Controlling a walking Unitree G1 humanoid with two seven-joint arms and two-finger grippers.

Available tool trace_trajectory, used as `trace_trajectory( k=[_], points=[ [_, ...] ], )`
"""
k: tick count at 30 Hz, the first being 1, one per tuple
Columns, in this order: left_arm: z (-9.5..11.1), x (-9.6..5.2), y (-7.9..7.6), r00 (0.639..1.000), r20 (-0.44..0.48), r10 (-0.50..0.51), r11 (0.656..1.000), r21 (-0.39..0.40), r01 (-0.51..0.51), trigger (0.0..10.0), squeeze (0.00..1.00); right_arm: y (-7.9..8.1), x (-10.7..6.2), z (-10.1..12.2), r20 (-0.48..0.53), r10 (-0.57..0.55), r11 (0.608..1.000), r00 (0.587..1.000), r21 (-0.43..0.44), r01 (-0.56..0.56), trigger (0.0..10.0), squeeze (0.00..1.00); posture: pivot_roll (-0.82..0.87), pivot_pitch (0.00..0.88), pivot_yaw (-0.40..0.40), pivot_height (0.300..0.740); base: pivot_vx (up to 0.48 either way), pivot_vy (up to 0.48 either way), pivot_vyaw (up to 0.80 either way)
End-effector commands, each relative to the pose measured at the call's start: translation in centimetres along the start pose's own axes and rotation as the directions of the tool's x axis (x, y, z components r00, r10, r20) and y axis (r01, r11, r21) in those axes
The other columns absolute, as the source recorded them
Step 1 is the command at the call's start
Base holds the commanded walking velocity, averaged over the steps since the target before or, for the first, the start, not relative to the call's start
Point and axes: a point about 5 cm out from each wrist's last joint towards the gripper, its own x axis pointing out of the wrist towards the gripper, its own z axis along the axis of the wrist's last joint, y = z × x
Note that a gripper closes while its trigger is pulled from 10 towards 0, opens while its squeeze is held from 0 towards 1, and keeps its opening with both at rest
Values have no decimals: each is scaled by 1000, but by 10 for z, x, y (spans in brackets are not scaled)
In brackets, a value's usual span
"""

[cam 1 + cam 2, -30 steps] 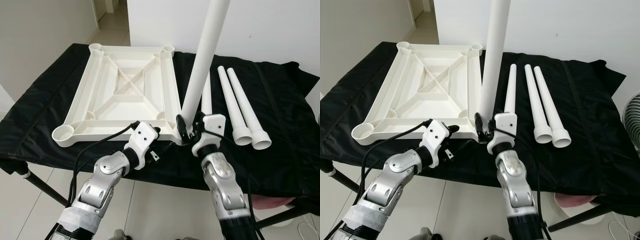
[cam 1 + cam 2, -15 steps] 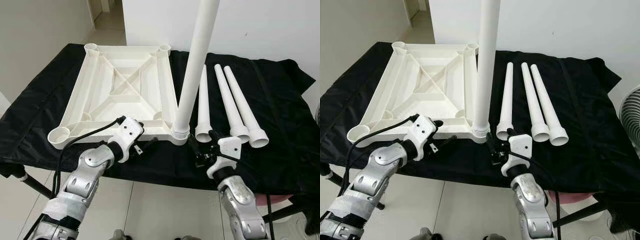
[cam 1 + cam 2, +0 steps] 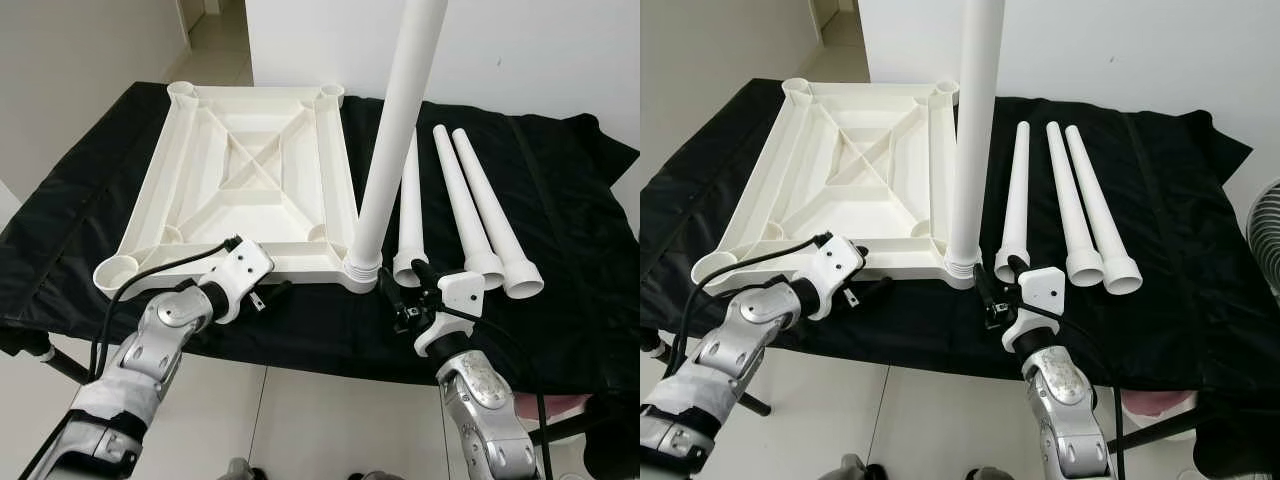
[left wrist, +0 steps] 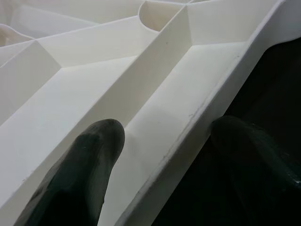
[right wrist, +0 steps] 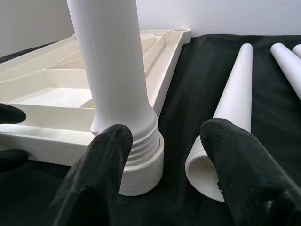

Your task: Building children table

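From my seat, the standing leg (image 3: 395,140) runs out of the top of both head views, so I cannot see its upper end. Its threaded foot sits in the near right corner socket of the upturned white tabletop (image 3: 250,180), though I cannot tell how deep it is seated.

The right gripper (image 3: 407,296) hangs just near of that socket with its fingers spread, holding nothing; through its wrist camera the leg's base shows between the two black fingers (image 5: 94,174), apart from both.

The left gripper (image 3: 268,293) is at the tabletop's near edge, fingers spread. Its wrist view shows one finger (image 4: 80,174) over the inner ribs and the other outside over the cloth, the rim between them; I cannot tell whether either touches the plastic.

Three loose legs (image 3: 460,205) lie side by side to the right, wide ends toward me.

Everything rests on a black cloth (image 3: 560,260) draped over a stand, on a pale tiled floor (image 3: 330,420), with white walls behind and a doorway far left.
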Motion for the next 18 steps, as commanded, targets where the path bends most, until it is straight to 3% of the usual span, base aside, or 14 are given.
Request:
trace_trajectory(
  k=[1,8,13,14,17,18],
  points=[
    [-11,0,1,998,-68,-3,1000,15,4,10000,0,0,-1,0,-8,2,1000,1000,6,-2,10000,0,-145,95,53,740,0,0,0],
    [-29,3,19,976,-216,41,997,-61,-55,10000,0,-1,1,0,-8,-2,1000,1000,-1,2,10000,0,-156,82,61,740,0,0,0],
    [-35,0,23,967,-251,50,993,-93,-76,10000,0,-2,2,0,-5,-3,1000,1000,-4,3,10000,0,-160,75,62,740,0,0,0],
    [-36,-1,25,964,-257,60,991,-104,-89,5216,0,-3,2,0,-4,-4,1000,1000,-6,4,10000,0,-163,68,65,740,0,0,0],
    [-37,-1,27,963,-259,66,989,-113,-98,4706,0,-3,2,1,-3,-4,1000,1000,-7,4,10000,0,-163,68,65,740,0,0,0],
    [-38,-2,29,962,-263,74,987,-119,-108,0,0,-3,3,1,-3,-4,1000,1000,-8,4,10000,0,-163,68,65,740,0,0,0]
  ],
)
